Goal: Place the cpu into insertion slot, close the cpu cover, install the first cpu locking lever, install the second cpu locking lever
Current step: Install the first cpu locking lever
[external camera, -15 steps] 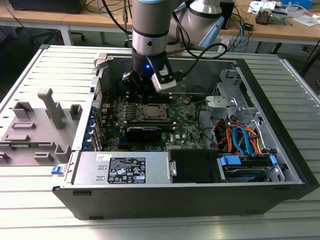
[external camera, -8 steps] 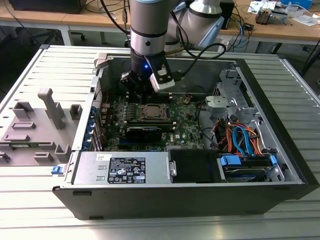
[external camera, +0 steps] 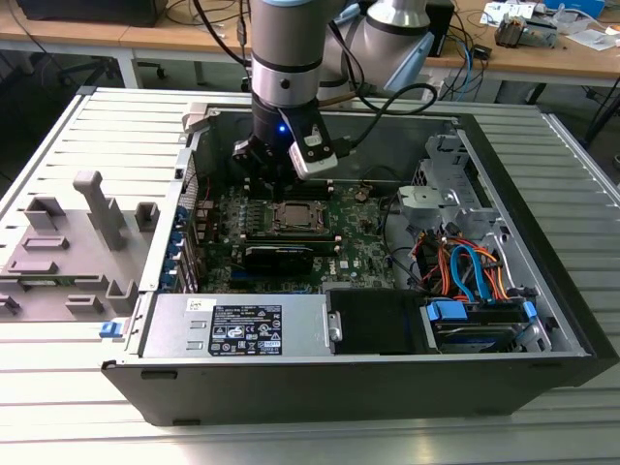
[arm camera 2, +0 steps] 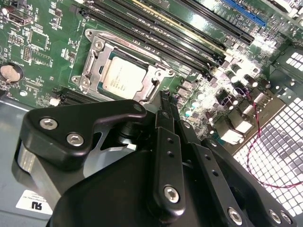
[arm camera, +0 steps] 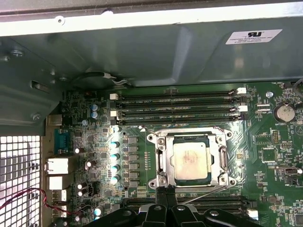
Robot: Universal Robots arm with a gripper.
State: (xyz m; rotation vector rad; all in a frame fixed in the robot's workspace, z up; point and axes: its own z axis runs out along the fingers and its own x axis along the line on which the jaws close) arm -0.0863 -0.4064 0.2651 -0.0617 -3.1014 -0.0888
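Note:
The cpu (arm camera: 191, 159) lies flat in the insertion slot (arm camera: 189, 131) on the green motherboard, its silvery top showing in both wrist views (arm camera 2: 124, 78). The cpu cover (arm camera: 164, 161) lies down around the chip as a metal frame. A thin wire locking lever (arm camera: 203, 193) runs slanted off the slot's edge closest to my fingertips. My gripper (arm camera: 169, 193) hovers just beside that edge, its jaws shut with nothing seen between them. In the exterior view the gripper (external camera: 276, 184) hangs inside the open computer case just behind the slot (external camera: 295, 215).
Long black memory slots (arm camera: 180, 106) flank the socket. The case wall (arm camera: 142, 52) rises close behind the board. A power supply (external camera: 242, 325), a drive cage (external camera: 480, 325) and coloured cables (external camera: 465, 271) fill the case's front. A grey fixture (external camera: 68, 242) stands at the exterior view's left.

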